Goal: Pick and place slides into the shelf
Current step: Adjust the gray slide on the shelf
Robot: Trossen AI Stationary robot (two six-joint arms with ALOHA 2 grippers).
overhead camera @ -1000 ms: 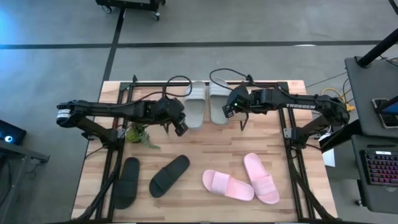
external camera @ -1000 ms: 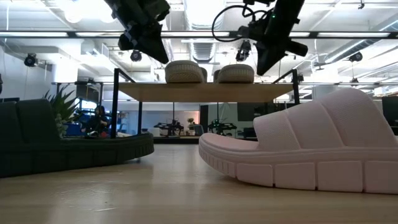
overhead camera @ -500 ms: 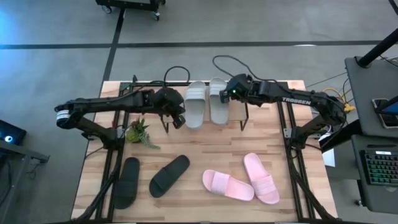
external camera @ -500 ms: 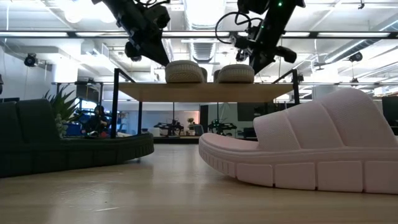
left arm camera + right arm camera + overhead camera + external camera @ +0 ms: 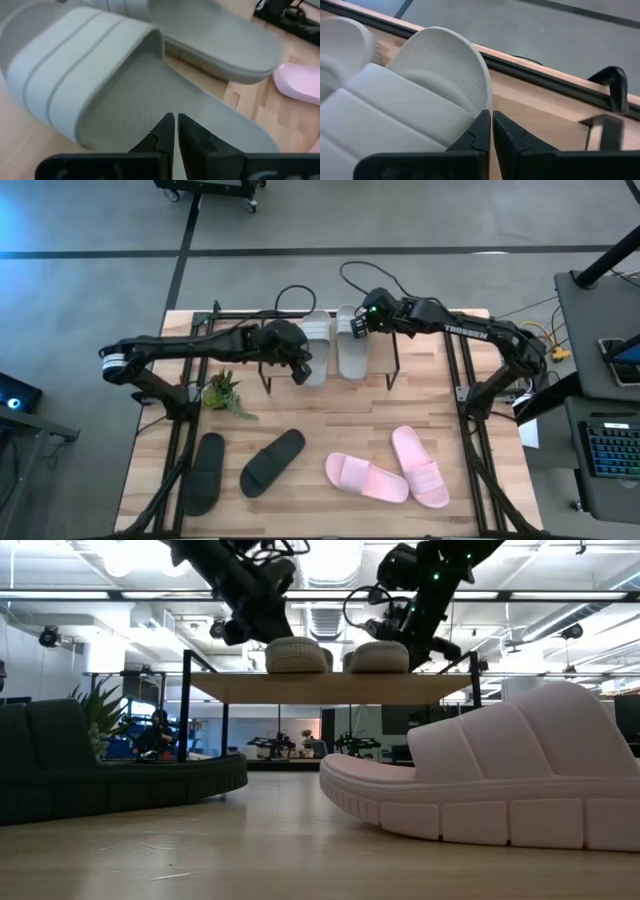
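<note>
Both end effectors are pinched together, holding nothing. The left end effector (image 5: 298,370) sits at the near end of one grey-green slide (image 5: 314,347), the right end effector (image 5: 356,326) at the far end of the other grey-green slide (image 5: 351,345). Both slides lie side by side on the shelf (image 5: 330,687) top board. Seems like they're just nudging. Push too hard and a slide could skid off the board onto the counter (image 5: 330,420), where the pink slides (image 5: 392,468) and black slides (image 5: 240,466) wait.

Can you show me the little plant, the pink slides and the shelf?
little plant (image 5: 224,393): high view, its leaves.
pink slides (image 5: 368,478): high view, left one's strap.
shelf (image 5: 330,688): low view, wooden top board's front edge.
</note>
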